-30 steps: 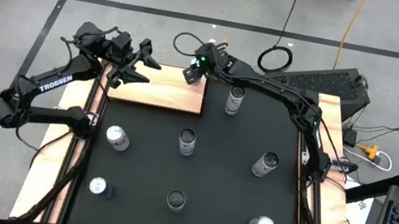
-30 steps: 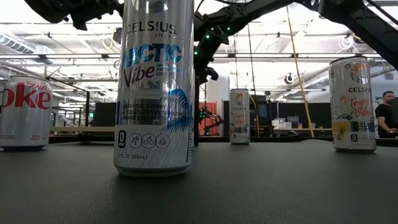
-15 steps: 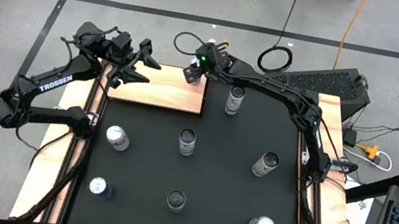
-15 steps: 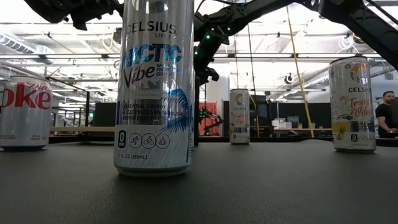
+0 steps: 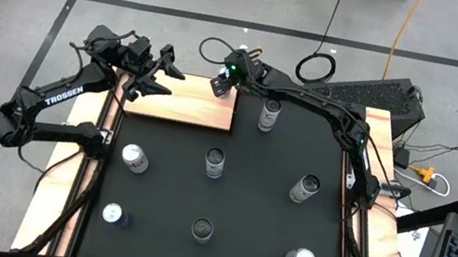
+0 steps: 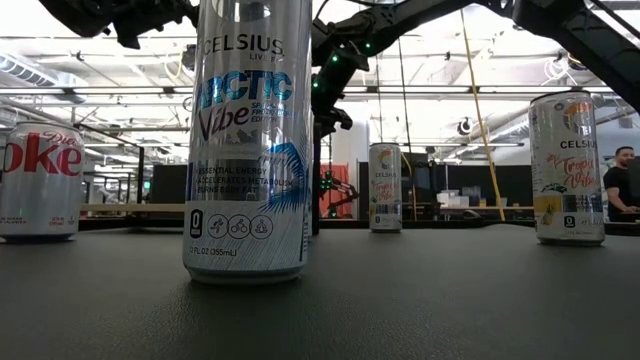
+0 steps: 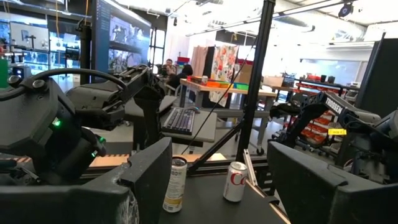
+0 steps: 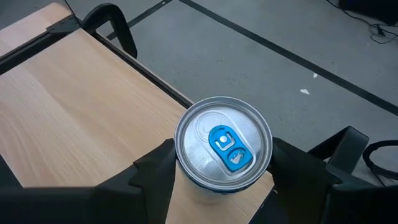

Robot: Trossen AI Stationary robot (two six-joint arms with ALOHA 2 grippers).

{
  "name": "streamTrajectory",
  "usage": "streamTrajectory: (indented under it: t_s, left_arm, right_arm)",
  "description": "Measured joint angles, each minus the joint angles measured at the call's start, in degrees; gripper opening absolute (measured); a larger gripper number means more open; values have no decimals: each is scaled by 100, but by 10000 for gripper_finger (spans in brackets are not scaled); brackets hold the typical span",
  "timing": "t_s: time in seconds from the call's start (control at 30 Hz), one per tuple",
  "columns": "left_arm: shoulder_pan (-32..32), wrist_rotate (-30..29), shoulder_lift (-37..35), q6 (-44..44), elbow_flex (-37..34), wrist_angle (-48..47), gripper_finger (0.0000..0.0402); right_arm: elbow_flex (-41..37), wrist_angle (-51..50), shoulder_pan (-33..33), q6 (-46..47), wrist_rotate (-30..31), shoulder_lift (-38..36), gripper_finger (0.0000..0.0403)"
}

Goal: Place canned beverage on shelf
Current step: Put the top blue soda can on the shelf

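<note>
One canned beverage, silver with a blue pull tab, stood upright on the far right corner of the shelf, evidently set there for stocking. The right gripper straddled it from above, fingers apparently parted beside its rim; whether they touched could not be told. The left gripper waited unclenched and empty over the shelf's far left edge. Legible off-shelf cans: "CELSIUS Arctic Vibe", a partial "Coke".

A silver can with a blue tab stands on the light-wood grained shelf.
</note>
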Motion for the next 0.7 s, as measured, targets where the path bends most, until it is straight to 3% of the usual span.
streamTrajectory:
  t_s: [0.3, 0.7]
  left_arm:
    - [1, 0, -2, 0, 0, 0, 261]
    - [1, 0, -2, -2, -1, -2, 261]
  right_arm:
    - [0, -51, 21, -212, -286, -9, 222]
    - [-7, -83, 48, -353, -302, -9, 294]
